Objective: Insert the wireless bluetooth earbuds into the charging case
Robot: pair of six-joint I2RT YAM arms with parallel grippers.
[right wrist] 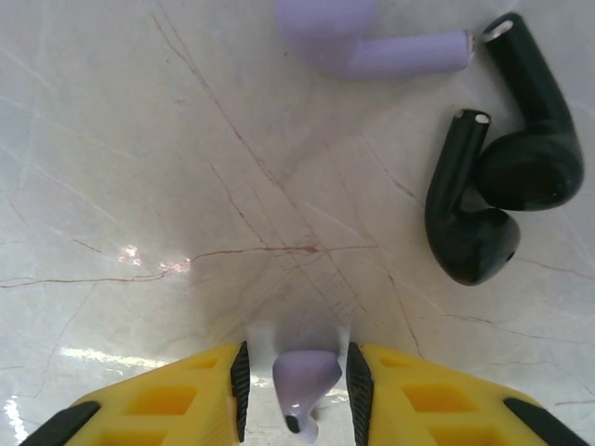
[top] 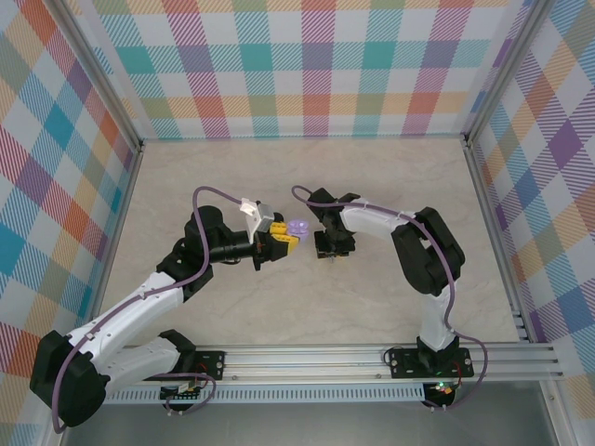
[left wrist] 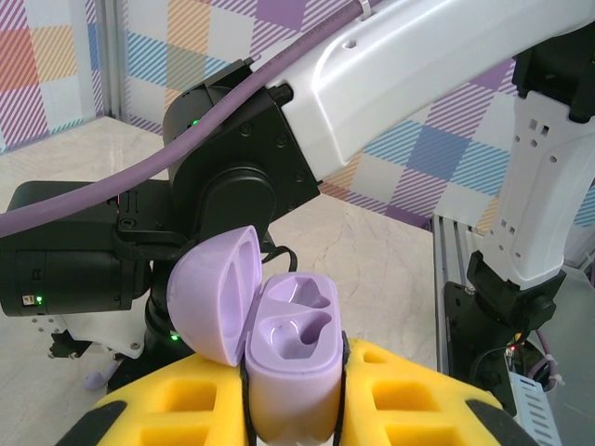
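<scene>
Clamped in the left gripper, the lavender case stands upright, held by its base, its lid hinged open at one side and two moulded wells facing up. Just right of the case, the right gripper points down at the table, jaws narrow around a lavender bud; whether the pads grip it I cannot tell. On the table under that gripper, also right of the case, lie a second lavender bud and a black bud touching another black bud.
</scene>
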